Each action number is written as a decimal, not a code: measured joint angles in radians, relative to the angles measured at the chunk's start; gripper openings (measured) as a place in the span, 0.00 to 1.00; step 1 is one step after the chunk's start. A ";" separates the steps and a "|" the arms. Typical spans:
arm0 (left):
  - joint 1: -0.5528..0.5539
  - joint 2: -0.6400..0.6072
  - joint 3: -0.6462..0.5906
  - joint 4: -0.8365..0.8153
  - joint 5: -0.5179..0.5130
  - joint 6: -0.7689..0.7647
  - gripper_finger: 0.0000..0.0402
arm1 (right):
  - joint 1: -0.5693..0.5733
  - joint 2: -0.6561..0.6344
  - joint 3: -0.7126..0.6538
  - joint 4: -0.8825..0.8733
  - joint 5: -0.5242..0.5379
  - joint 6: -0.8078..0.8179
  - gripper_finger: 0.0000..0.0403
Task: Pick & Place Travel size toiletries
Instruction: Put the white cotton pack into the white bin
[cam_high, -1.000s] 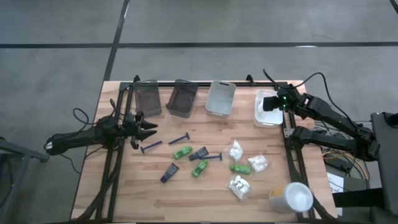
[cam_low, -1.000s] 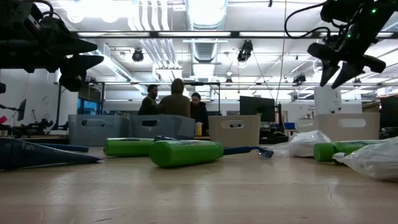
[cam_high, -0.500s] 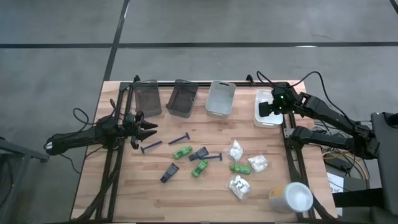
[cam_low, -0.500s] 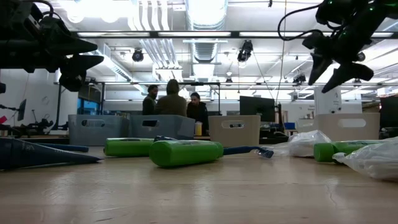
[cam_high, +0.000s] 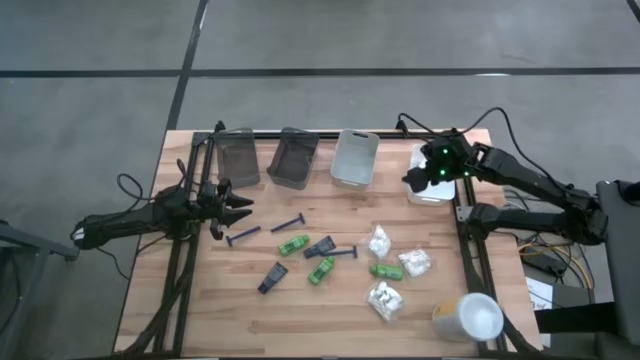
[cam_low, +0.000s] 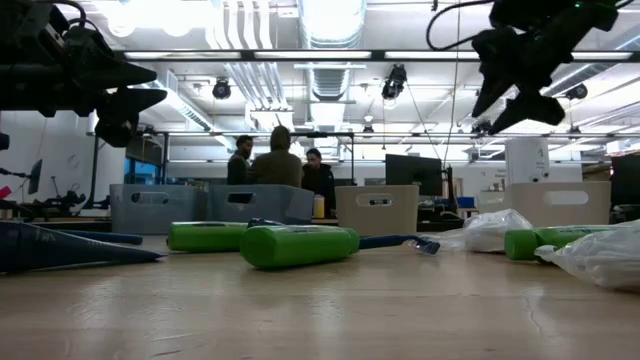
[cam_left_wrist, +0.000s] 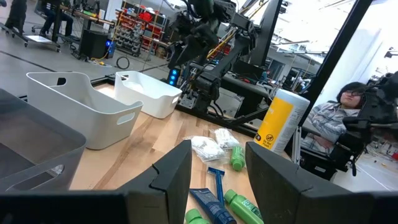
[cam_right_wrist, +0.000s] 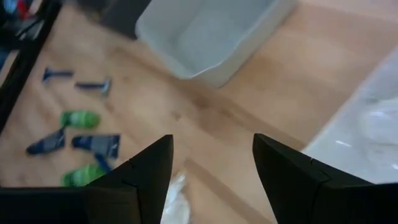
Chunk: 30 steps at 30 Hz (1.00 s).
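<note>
across the wooden table (cam_high: 230, 300), seen from above, four bins stand in a row along the far edge: two dark grey bins (cam_high: 238, 160) (cam_high: 293, 158) on the left, a clear bin (cam_high: 355, 158) in the middle and a white bin (cam_high: 432, 186) at the far right. a large white cup (cam_high: 468, 317) lies at the near right corner.

the left arm waits at the left edge of the table, its gripper (cam_high: 236, 210) raised, fingers spread open and empty, pointing toward the middle. the right gripper (cam_high: 412, 180) hangs in the air above the left rim of the white bin, fingers apart and holding nothing; its wrist view shows bare table and the clear bin beyond its two dark fingers (cam_right_wrist: 134, 177).

the toiletries lie scattered over the middle of the table. three white crinkly packets (cam_high: 379, 241) (cam_high: 415, 263) (cam_high: 385, 297) sit right of centre. three bright green packs (cam_high: 293, 244) (cam_high: 321, 270) (cam_high: 384, 270) lie among them, the third one between the packets. two dark blue razors (cam_high: 289, 224) (cam_high: 243, 236) lie nearer the left gripper, and small dark blue pieces (cam_high: 320, 247) (cam_high: 272, 277) rest beside the green packs. another white packet appears to lie inside the white bin.

beyond the table, the low view shows people (cam_low: 283, 160) standing in the room.
</note>
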 joint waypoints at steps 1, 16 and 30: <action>0.001 0.000 0.000 0.000 0.000 0.000 0.39 | 0.012 0.014 0.009 -0.001 -0.018 -0.011 0.54; 0.000 0.000 0.000 0.000 0.000 0.000 0.39 | 0.246 0.152 0.065 -0.014 -0.084 -0.045 0.52; 0.000 0.000 0.000 0.000 0.000 0.000 0.39 | 0.381 0.337 0.065 -0.003 -0.082 -0.089 0.65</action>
